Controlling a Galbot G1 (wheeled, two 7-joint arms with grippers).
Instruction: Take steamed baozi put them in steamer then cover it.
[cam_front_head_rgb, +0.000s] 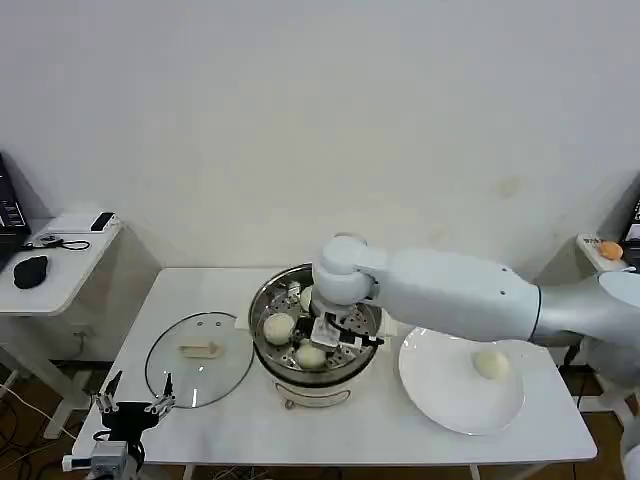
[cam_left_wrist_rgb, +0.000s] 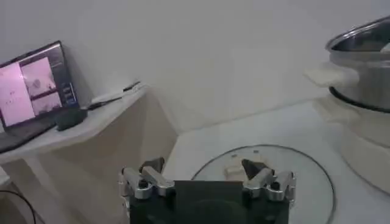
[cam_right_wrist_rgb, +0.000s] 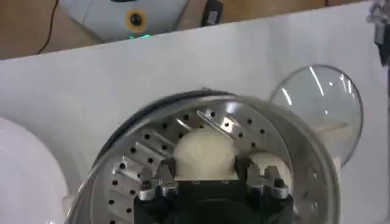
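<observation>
Your white table (cam_front_head_rgb: 200, 290) carries everything, with the steamer (cam_front_head_rgb: 315, 375) standing at its middle, the cover (cam_front_head_rgb: 200, 358) lying flat on the tabletop to the robot's left of the pot, and a white plate (cam_front_head_rgb: 445, 400) to its right. Your right arm reaches in from the right edge of the head view, running level across above the plate, and bends down at the wrist so that the right gripper (cam_front_head_rgb: 335, 335) sits inside the steamer's rim, over the perforated tray (cam_right_wrist_rgb: 207, 122). In the right wrist view, one steamed baozi (cam_right_wrist_rgb: 205, 152) lies directly between the two fingers (cam_right_wrist_rgb: 155, 182), which are spread to either side of it and seem to touch it or nearly so; you cannot tell for certain whether they press it. A second bun (cam_right_wrist_rgb: 268, 164) lies on the tray just beside that one, partly hidden by a finger. From the head camera you see buns on the tray at (cam_front_head_rgb: 279, 327) and (cam_front_head_rgb: 311, 355), near the gripper, and one more bun (cam_front_head_rgb: 490, 364) resting alone on the plate, well apart from the pot. Your left gripper (cam_front_head_rgb: 133, 402) is held well above the table's front left corner, just beside the cover's near edge, its fingers (cam_left_wrist_rgb: 143, 182) spread wide and holding nothing; the cover's white handle (cam_left_wrist_rgb: 234, 172) shows beyond them in the left wrist view.
</observation>
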